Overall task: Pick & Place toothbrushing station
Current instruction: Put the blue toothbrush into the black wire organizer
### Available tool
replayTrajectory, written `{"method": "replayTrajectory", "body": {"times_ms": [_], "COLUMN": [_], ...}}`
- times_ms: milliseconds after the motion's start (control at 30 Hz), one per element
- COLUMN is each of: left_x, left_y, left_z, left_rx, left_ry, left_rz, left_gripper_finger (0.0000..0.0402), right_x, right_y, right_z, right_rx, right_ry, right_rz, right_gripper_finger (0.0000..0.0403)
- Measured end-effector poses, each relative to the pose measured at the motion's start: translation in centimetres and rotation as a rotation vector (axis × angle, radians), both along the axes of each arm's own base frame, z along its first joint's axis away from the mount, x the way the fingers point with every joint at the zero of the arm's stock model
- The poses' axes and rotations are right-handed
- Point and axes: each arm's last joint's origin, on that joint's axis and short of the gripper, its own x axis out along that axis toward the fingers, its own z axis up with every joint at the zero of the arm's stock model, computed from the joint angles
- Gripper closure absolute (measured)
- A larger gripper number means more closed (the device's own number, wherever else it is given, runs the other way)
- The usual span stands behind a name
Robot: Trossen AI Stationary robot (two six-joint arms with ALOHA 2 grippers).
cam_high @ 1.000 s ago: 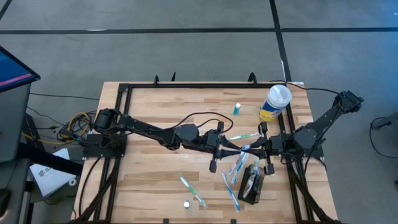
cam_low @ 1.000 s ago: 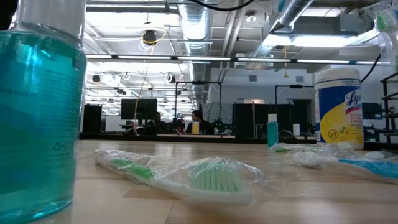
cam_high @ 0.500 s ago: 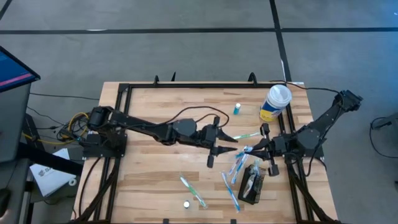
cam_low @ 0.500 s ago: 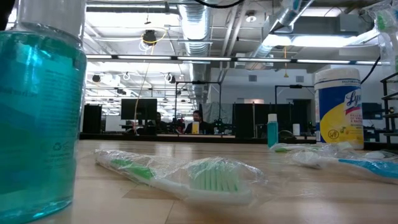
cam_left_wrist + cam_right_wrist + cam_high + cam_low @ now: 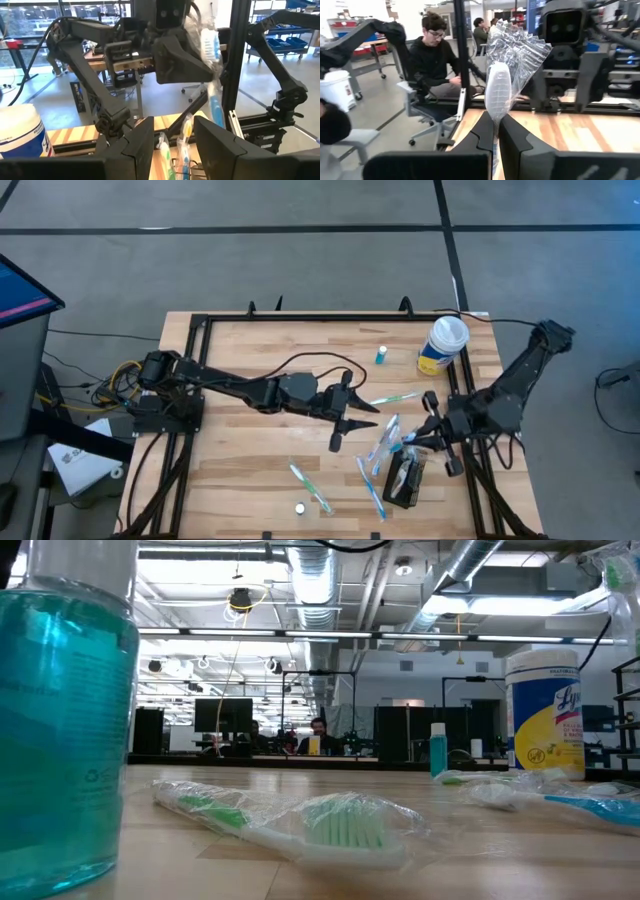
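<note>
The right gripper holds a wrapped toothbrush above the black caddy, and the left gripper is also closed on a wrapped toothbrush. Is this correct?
Not fully. The left gripper is open and holds nothing; the left wrist view shows its fingers apart with nothing between them. The right gripper does hold the wrapped toothbrush near the black caddy.

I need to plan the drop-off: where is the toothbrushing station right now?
In the high view the toothbrushing station sits on the table's right side near the front edge, just below the right gripper, with wrapped toothbrushes lying beside it.
</note>
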Motion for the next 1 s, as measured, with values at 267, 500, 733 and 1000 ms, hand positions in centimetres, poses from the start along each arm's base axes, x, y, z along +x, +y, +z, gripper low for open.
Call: {"method": "replayTrajectory", "body": {"times_ms": [267, 500, 733, 1000], "left_x": [-0.1, -0.3, -0.3, -0.3], "left_y": [0.0, 0.0, 0.0, 0.0], "left_z": [-0.9, -1.7, -1.7, -1.7], "left_rx": [0.004, 0.007, 0.007, 0.006], "left_ry": [0.024, 0.045, 0.043, 0.040], "left_rz": [-0.001, -0.001, -0.001, -0.001], "left_gripper_finger": [0.0268, 0.0270, 0.0270, 0.0274], "right_x": [-1.3, -2.8, -4.1, -5.0], "right_y": [1.2, 2.1, 3.0, 3.4], "right_z": [-0.5, -0.7, -1.3, -1.1], "right_rx": [0.021, 0.023, 0.040, 0.048], "right_ry": [0.047, 0.064, 0.102, 0.082], "right_rz": [0.034, 0.045, 0.031, 0.025], "right_gripper_finger": [0.0403, 0.0403, 0.0403, 0.0403]}}
